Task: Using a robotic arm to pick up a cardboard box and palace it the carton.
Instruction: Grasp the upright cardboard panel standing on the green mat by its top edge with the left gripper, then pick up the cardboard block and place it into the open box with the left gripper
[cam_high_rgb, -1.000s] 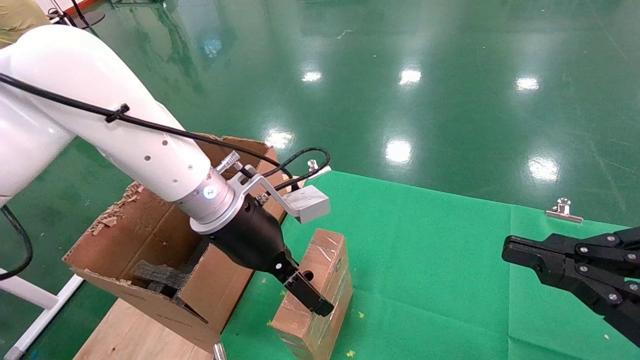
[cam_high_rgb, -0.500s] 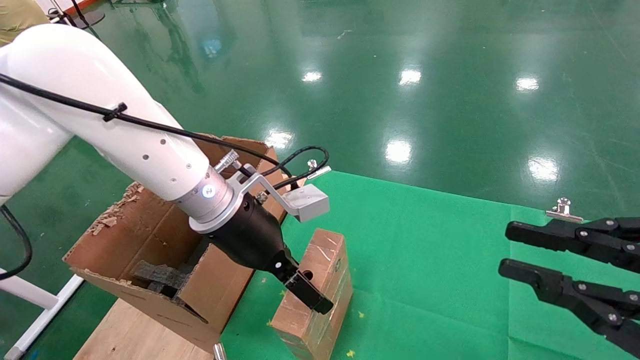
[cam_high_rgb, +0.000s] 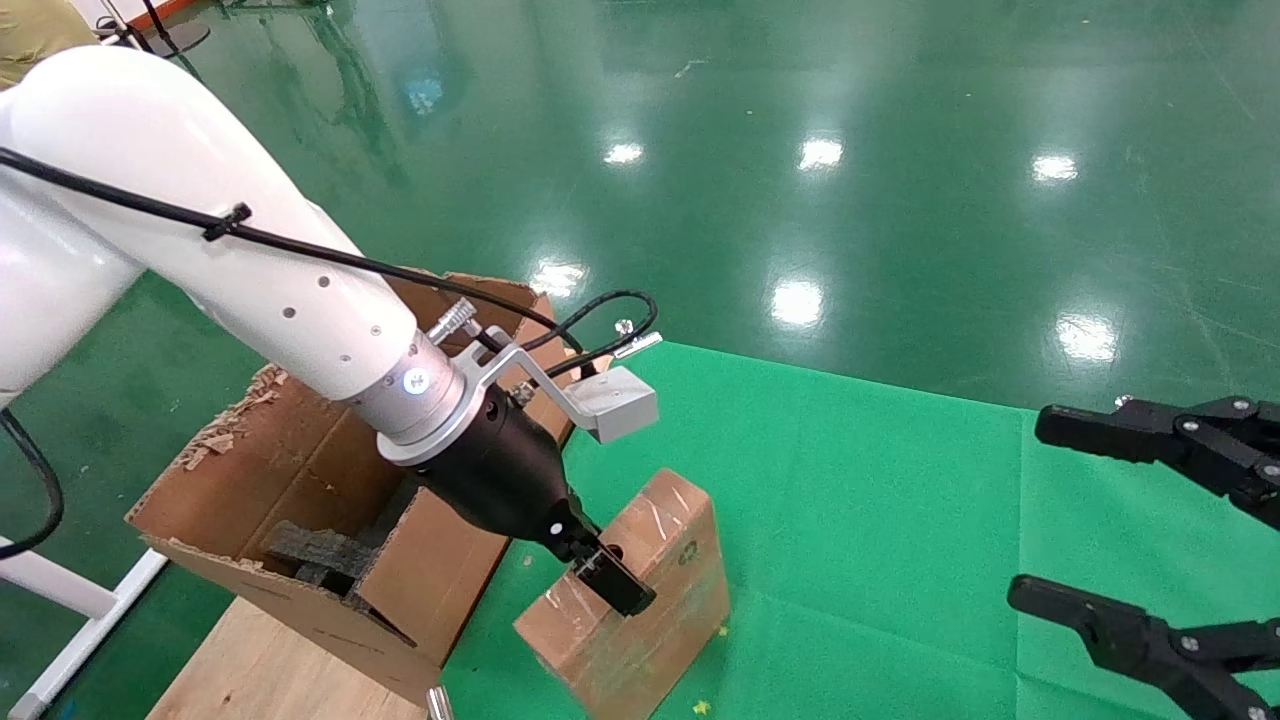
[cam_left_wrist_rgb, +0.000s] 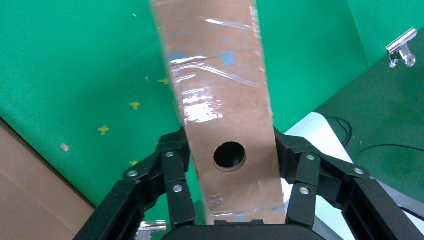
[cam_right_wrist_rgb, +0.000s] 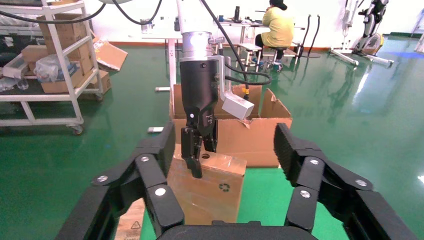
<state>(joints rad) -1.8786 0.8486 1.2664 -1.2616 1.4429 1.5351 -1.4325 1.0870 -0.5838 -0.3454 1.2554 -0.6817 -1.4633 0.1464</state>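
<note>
The robotic arm's left gripper (cam_high_rgb: 603, 578) is closing on the small taped cardboard box (cam_high_rgb: 655, 585), one finger on each long side beside the round hole. The box is upright, standing on the green mat. In the left wrist view the box (cam_left_wrist_rgb: 220, 85) fills the gap between the fingers (cam_left_wrist_rgb: 175, 165). The big carton (cam_high_rgb: 300, 470) with ragged flaps and black foam stands just left of the box. My right gripper (cam_high_rgb: 1030, 508) is half open and empty over the mat at the right. The right wrist view shows the box (cam_right_wrist_rgb: 215, 200) and carton (cam_right_wrist_rgb: 260, 135).
A green mat (cam_high_rgb: 880, 520) covers the table, held by a metal clip (cam_high_rgb: 630, 340). A wooden board (cam_high_rgb: 260, 660) lies under the carton. Shelves with boxes (cam_right_wrist_rgb: 50, 60) and a seated person (cam_right_wrist_rgb: 277, 30) are far off on the green floor.
The right gripper has gone from shut to half open. The box in the left gripper has turned, its far end swinging right.
</note>
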